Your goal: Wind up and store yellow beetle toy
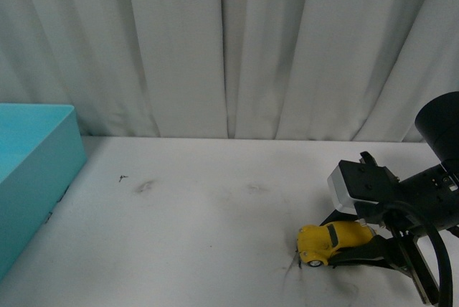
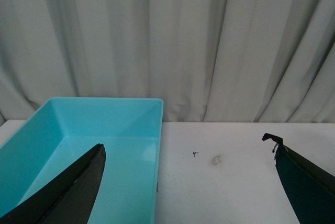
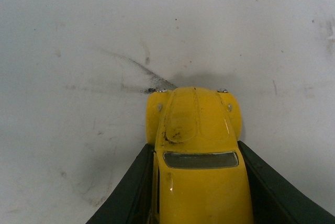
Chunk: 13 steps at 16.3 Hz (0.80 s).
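Note:
The yellow beetle toy (image 1: 331, 242) sits on the white table at the front right, its nose pointing left. My right gripper (image 1: 351, 248) is shut on it, one dark finger along each side of the body. In the right wrist view the yellow beetle toy (image 3: 196, 150) fills the space between the two black fingers (image 3: 131, 192), hood and windscreen showing, its wheels down at the tabletop. My left gripper (image 2: 188, 182) is open and holds nothing, hovering near the turquoise bin (image 2: 131, 109); the arm does not show in the front view.
The turquoise bin (image 1: 43, 149) stands at the table's left edge, open-topped and with nothing visible inside it. Grey scuff marks (image 1: 143, 186) dot the white table (image 1: 215, 235). A pale curtain hangs along the back.

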### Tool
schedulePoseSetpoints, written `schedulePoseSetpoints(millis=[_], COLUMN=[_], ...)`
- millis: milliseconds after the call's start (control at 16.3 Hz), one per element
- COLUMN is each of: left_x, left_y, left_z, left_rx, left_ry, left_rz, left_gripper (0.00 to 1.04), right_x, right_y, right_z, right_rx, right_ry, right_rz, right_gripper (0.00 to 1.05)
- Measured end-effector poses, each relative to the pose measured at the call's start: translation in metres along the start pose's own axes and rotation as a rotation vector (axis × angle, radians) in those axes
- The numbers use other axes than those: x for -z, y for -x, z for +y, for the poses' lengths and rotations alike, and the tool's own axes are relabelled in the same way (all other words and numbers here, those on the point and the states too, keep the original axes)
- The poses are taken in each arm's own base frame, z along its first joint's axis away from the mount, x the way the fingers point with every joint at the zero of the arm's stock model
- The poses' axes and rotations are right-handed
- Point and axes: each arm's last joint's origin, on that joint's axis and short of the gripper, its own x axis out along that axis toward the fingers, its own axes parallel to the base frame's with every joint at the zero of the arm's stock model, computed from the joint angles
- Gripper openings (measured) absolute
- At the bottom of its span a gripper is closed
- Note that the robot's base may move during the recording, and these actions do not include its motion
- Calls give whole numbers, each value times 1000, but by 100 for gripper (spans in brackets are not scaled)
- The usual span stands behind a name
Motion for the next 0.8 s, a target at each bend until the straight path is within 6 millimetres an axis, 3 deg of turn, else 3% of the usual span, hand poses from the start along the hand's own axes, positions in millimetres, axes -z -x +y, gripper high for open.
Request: schedulePoseSetpoints(millis=[430,799], left_x=[0,0], left_y=[0,0], left_z=[0,0], left_rx=[0,0], left_ry=[0,0], left_rz=[0,0], left_gripper=[98,98], right_x=[30,65], right_y=[23,56], right_z=[14,40], right_rx=[12,32], right_ry=[-14,-128], right_rz=[-30,-40], right_gripper=[42,42])
